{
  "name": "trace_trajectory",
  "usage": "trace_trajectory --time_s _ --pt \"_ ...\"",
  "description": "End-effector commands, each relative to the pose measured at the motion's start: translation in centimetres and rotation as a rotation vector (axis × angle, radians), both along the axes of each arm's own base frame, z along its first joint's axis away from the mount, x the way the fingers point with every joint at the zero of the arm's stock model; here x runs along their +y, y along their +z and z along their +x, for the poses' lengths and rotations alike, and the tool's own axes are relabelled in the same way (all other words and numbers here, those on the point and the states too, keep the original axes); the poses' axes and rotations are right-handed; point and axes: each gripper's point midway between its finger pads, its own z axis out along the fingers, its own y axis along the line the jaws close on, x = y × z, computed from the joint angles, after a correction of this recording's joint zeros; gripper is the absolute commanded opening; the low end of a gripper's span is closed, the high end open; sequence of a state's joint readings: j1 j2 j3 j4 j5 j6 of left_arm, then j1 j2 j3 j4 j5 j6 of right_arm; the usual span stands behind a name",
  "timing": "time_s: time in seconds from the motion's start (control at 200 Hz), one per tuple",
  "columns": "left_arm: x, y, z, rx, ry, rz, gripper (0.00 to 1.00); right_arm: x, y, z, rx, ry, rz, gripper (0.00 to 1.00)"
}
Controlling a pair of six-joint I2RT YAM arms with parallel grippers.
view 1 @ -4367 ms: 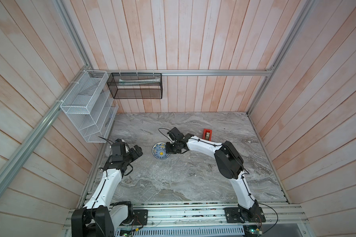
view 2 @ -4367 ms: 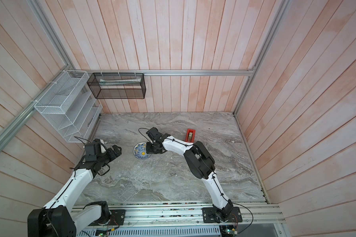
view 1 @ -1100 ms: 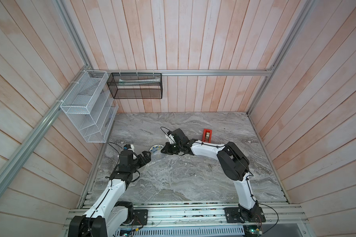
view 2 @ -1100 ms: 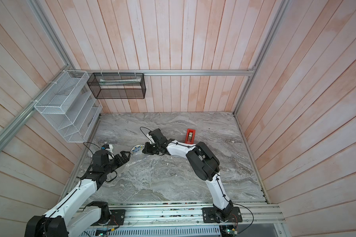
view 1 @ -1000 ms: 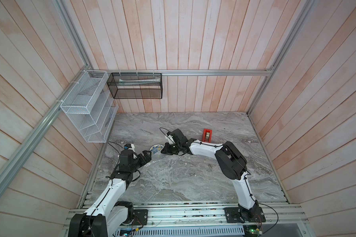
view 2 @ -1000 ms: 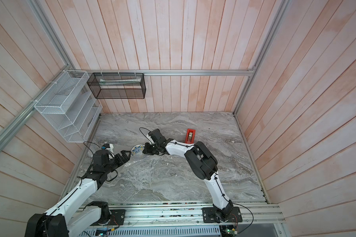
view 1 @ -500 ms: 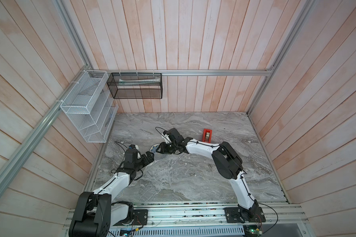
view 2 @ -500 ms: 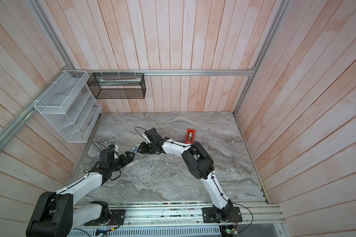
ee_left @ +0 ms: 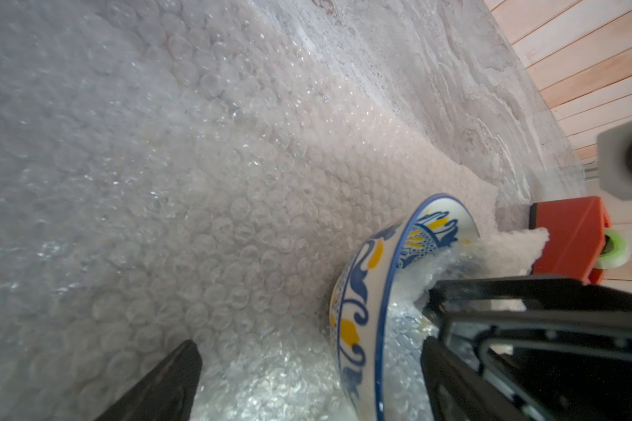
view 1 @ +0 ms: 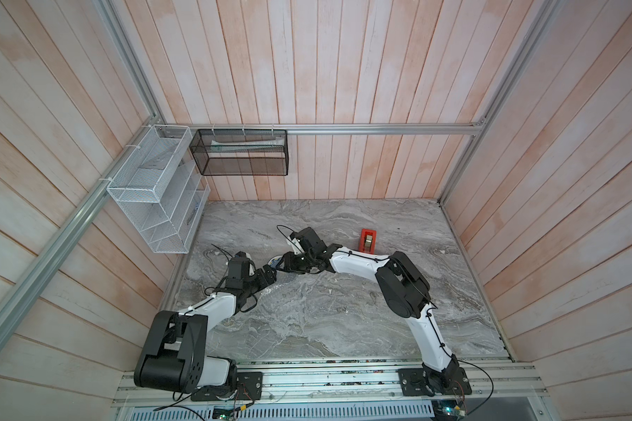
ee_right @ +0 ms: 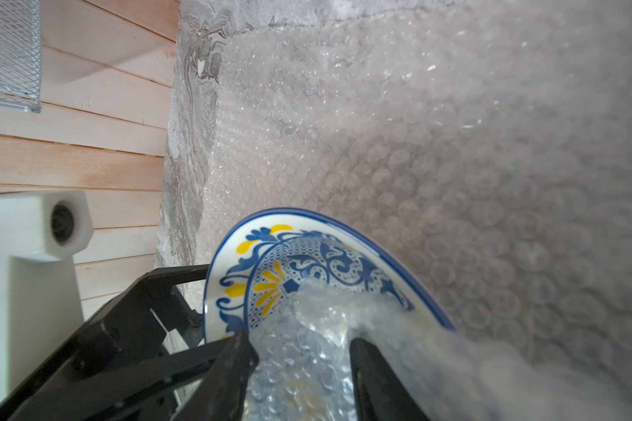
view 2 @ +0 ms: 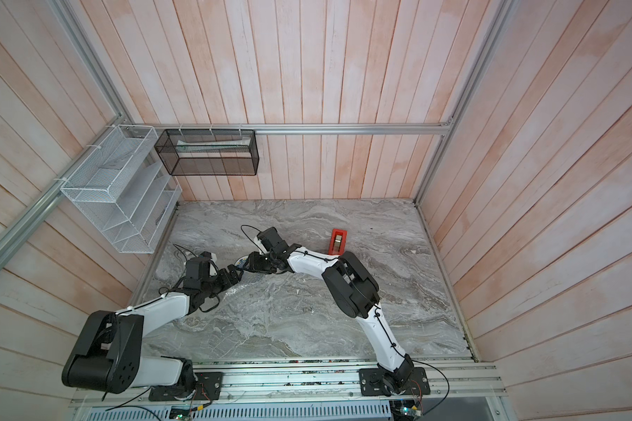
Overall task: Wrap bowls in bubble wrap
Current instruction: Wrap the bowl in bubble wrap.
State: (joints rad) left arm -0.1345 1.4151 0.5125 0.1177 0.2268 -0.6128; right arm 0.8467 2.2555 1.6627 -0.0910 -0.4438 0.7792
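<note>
The blue, white and yellow bowl (ee_left: 365, 291) (ee_right: 307, 255) stands tilted on its edge on the bubble wrap (ee_left: 197, 182) (ee_right: 453, 145), and a bunched fold of wrap lies in its hollow. In both top views only a sliver of the bowl (view 1: 276, 260) (view 2: 241, 261) shows between the two grippers. My left gripper (ee_left: 309, 342) (view 1: 270, 274) is wide open, its fingers either side of the bowl's rim without touching it. My right gripper (ee_right: 303, 339) (view 1: 286, 262) reaches into the bowl from the other side, its fingers apart with the bunched wrap between them.
A red tape dispenser (view 1: 367, 240) (ee_left: 570, 237) stands on the marble table behind the right arm. A white wire rack (view 1: 154, 197) and a black mesh basket (view 1: 239, 157) hang on the walls at the back left. The two grippers nearly touch.
The left gripper has moved in toward the bowl and now straddles its rim. The right gripper's fingers have parted from shut. The bowl, flat earlier, now stands on edge.
</note>
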Motion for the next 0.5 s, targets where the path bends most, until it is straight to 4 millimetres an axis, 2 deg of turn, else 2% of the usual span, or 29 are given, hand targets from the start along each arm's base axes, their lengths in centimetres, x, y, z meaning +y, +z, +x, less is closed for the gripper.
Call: trace_trajectory --time_s 0.0,0.23,0.37,0.495 --pt "-0.4 0.2 1.2 -0.026 -0.015 0.019 0.93 -0.2 1.5 -0.3 0.012 -0.01 0.038 0.47" --pt "0.2 -1.7 1.2 0.041 0.006 0.073 0.87 -1.0 4.2 -0.1 -0.018 -0.035 0.077 0.48" --pt "0.5 -2.5 1.0 0.083 0.02 0.105 0.83 -2.2 5.2 0.0 -0.022 -0.059 0.089 0.48" --pt "0.4 -2.6 1.0 0.091 0.018 0.105 0.83 -3.9 6.9 -0.6 -0.042 -0.081 0.1 0.48"
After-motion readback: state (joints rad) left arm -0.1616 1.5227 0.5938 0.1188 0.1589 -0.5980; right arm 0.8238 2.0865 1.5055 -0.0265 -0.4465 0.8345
